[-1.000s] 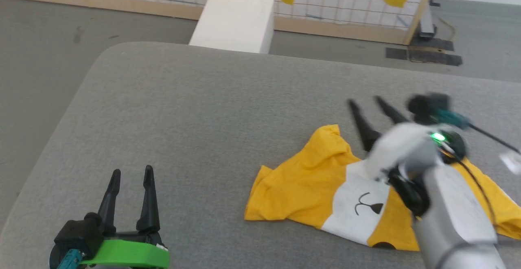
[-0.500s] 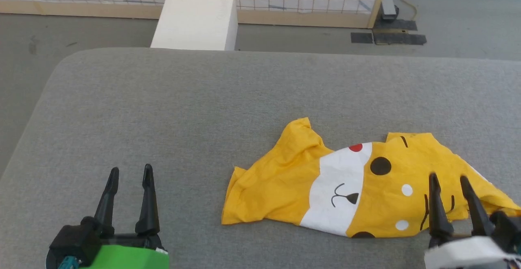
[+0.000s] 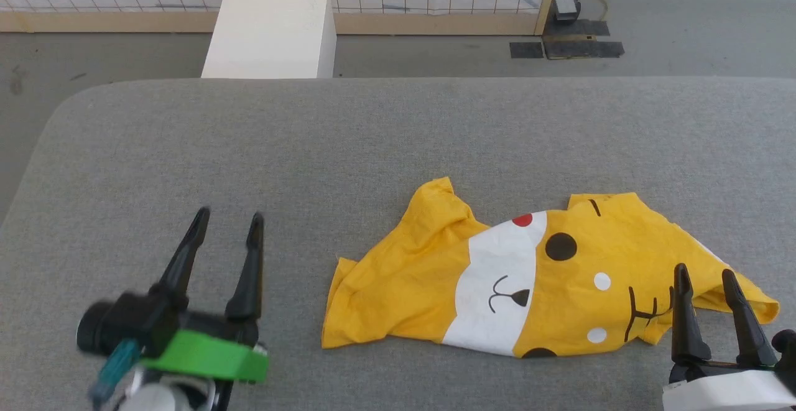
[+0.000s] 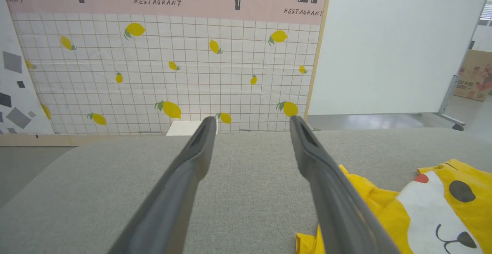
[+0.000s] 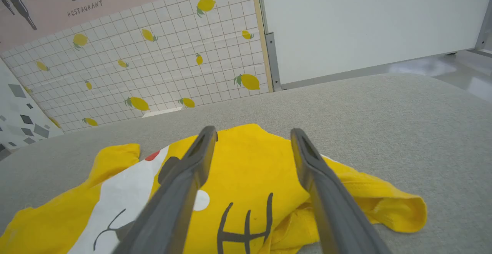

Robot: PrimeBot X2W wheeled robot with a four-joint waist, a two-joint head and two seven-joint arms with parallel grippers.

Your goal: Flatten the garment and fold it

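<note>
1. Over the near right corner of the grey surface (image 3: pixel 373 137), the right gripper (image 3: pixel 704 271) sits pulled back from its reach across the garment (image 3: pixel 423 280), fingers spread and empty, tips at the cloth's right end.
2. Toward the near left corner, the left gripper (image 3: pixel 229 214), likewise spread and empty, has edged forward, angling toward the cloth.
3. The garment lies loose and rumpled on the surface's right half, near the front edge, face print up.
4. Flattening looks barely begun; folding waits.

The left gripper (image 3: pixel 229 215) has a blurred base; the left wrist view cuts off the bright yellow cotton T-shirt (image 4: pixel 388 208).
</note>
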